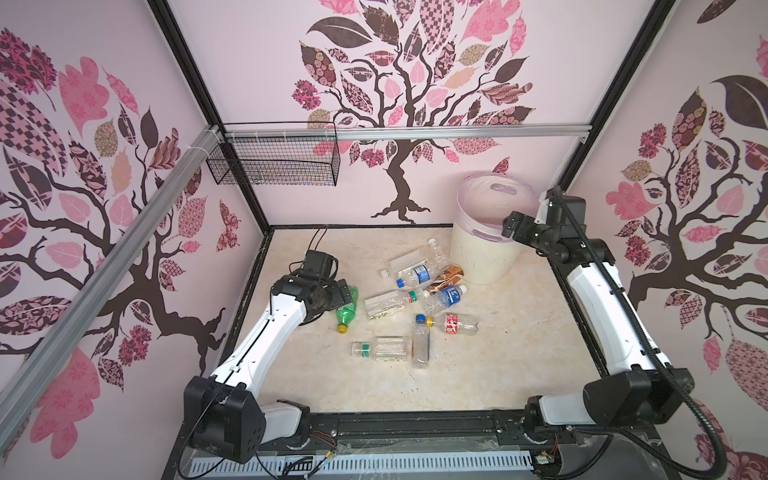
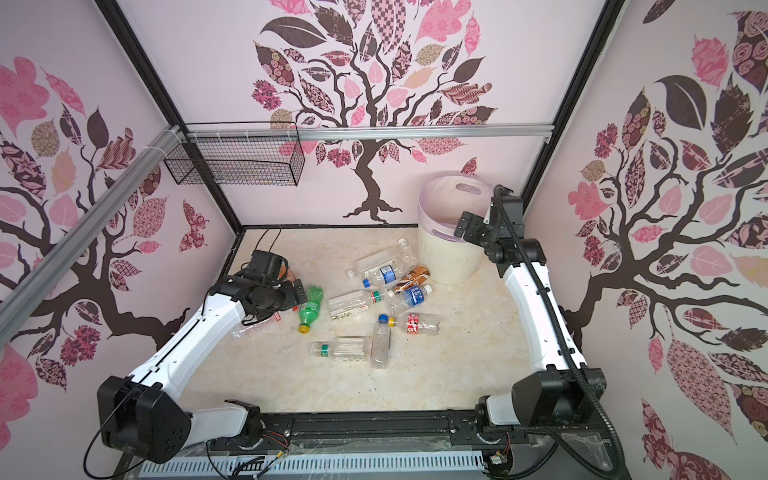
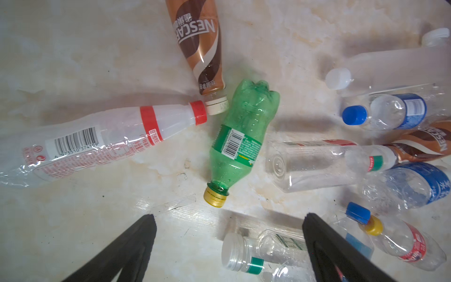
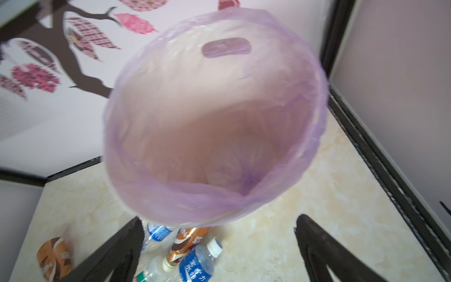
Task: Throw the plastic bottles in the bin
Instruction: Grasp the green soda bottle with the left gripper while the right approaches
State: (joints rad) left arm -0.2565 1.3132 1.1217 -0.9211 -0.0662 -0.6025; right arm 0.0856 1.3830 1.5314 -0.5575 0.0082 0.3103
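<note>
Several plastic bottles lie scattered mid-table in both top views. A green bottle [image 1: 347, 309] with a yellow cap lies at their left edge; my left gripper [image 3: 230, 217] hovers open just above it, holding nothing. Beside it lie a red-capped clear bottle [image 3: 97, 139] and a brown-labelled bottle [image 3: 200, 46]. The cream bin [image 1: 486, 253] with its lilac liner [image 4: 214, 117] stands at the back right. My right gripper [image 4: 219, 218] hangs open and empty beside the bin, at its front right. Another brown-labelled bottle [image 1: 446, 276] and a blue-labelled bottle [image 1: 446, 297] lie close to the bin's foot.
A black wire basket [image 1: 274, 160] hangs from the rail on the back wall at the left. Patterned walls and a black frame close the table in on three sides. The right arm's black cable hose [image 1: 648, 332] loops off its outer side.
</note>
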